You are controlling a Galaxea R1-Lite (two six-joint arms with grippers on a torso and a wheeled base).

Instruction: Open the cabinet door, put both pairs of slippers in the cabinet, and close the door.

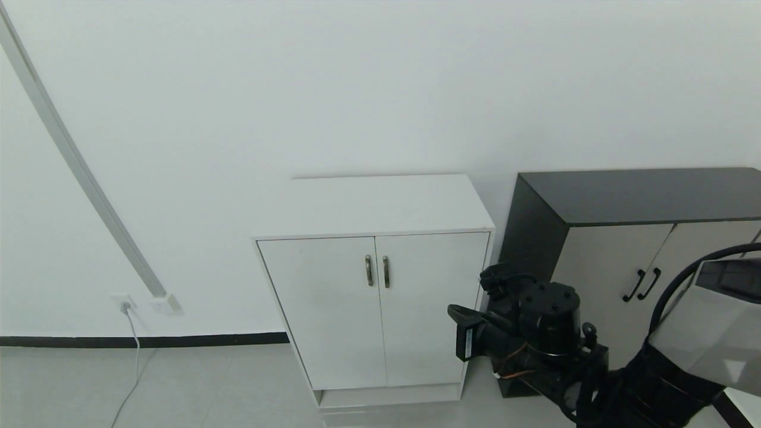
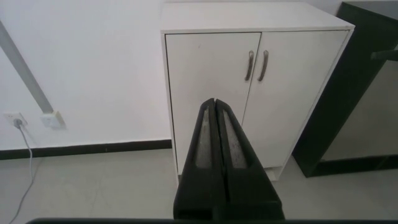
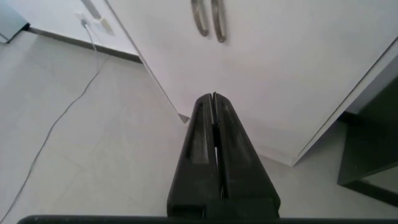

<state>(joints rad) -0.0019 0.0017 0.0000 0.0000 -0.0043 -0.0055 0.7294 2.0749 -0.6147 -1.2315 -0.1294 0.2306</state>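
A white two-door cabinet [image 1: 380,309] stands against the wall with both doors closed. Its two metal handles [image 1: 368,270] [image 1: 386,271] meet at the middle. My right arm's wrist [image 1: 535,327] hangs low beside the cabinet's right edge. My right gripper [image 3: 214,98] is shut and empty, pointing at the lower part of the right door [image 3: 298,74], below the handles [image 3: 208,18]. My left gripper [image 2: 215,102] is shut on nothing, farther back, facing the left door [image 2: 205,74] with the handles [image 2: 256,65] off to one side.
A dark cabinet [image 1: 642,238] with grey doors stands just right of the white one. A wall socket with a cable [image 1: 125,306] and a slanted grey conduit [image 1: 77,160] are on the left. Grey tiled floor [image 1: 178,386] lies in front.
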